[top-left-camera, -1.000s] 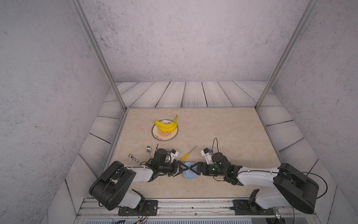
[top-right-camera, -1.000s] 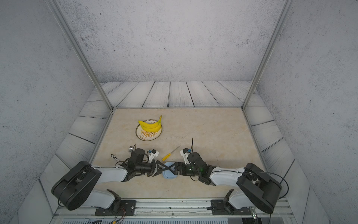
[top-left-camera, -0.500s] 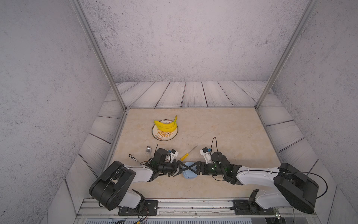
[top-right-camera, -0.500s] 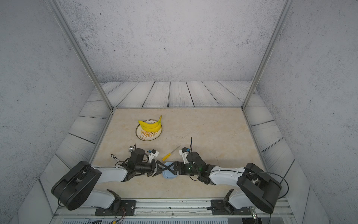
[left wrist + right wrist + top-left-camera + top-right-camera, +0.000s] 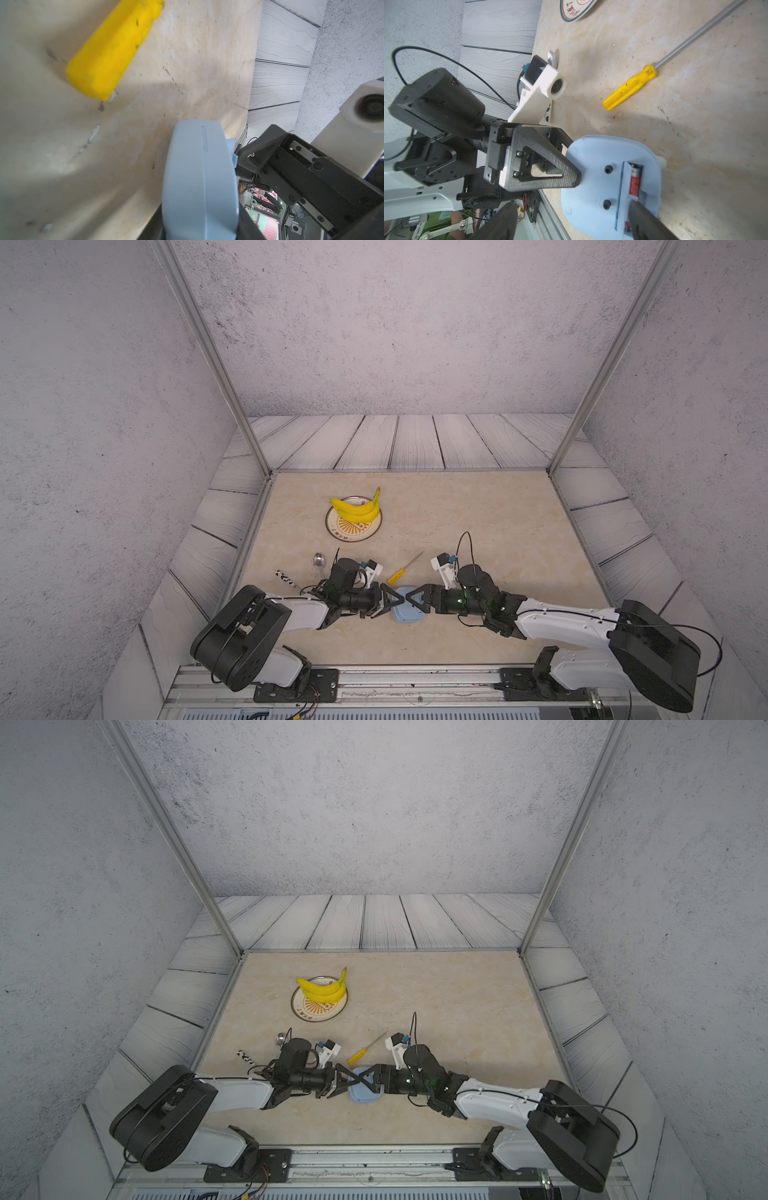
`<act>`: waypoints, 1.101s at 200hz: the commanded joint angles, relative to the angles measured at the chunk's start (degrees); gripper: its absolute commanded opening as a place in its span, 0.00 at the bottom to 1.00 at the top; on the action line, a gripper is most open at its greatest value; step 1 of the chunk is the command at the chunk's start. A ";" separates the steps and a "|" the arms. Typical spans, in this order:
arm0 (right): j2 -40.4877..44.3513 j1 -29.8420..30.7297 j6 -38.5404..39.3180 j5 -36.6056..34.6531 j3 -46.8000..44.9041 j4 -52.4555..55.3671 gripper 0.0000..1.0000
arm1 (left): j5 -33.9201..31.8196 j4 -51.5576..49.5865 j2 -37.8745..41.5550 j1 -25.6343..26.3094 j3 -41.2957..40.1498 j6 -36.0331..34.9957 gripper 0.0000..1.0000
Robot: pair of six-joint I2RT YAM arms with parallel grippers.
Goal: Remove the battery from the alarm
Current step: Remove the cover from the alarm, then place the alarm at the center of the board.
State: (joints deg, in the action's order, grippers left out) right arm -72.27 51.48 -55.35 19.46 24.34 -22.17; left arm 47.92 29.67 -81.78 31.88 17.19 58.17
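Near six o'clock on the table (image 5: 478, 531), between the two arms, the alarm (image 5: 406, 614) lies with its plain blue back turned up, presumably because only that side gives access to the cell. From nine o'clock the left gripper (image 5: 394, 601) is clamped on the alarm's rim, one finger across the back and the other hidden beneath. The left wrist view shows the blue case edge-on between them. I read this as a steadying grip, so the case cannot skate while the other arm works. From three o'clock the right gripper (image 5: 411, 601) reaches in with its jaws wide apart and nothing held, one fingertip (image 5: 645, 216) set at the end of the open bay, likely to lever or pinch. The battery (image 5: 634, 182) sits in that bay, red, lengthwise near the alarm's edge, not yet out. A thin blue flap (image 5: 623, 187) standing beside it looks like the bay's cover. White print on the battery's red jacket is too small to read. Just beside the alarm at eleven o'clock the screwdriver (image 5: 397, 576) lies free, and farther along that line the plate (image 5: 357, 531) carries bananas (image 5: 356, 508). Red characters on the plate in the right wrist view are cropped and unreadable. No brand shows on the alarm.
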 commanded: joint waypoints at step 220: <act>-21.02 -2.44 39.32 0.24 34.78 40.77 0.78 | -6.49 -34.58 34.60 2.71 -4.41 -0.32 0.58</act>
State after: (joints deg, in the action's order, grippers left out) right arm -89.34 49.69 -18.87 15.16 55.46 17.58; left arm 42.48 -3.66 -50.02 30.92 14.63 53.95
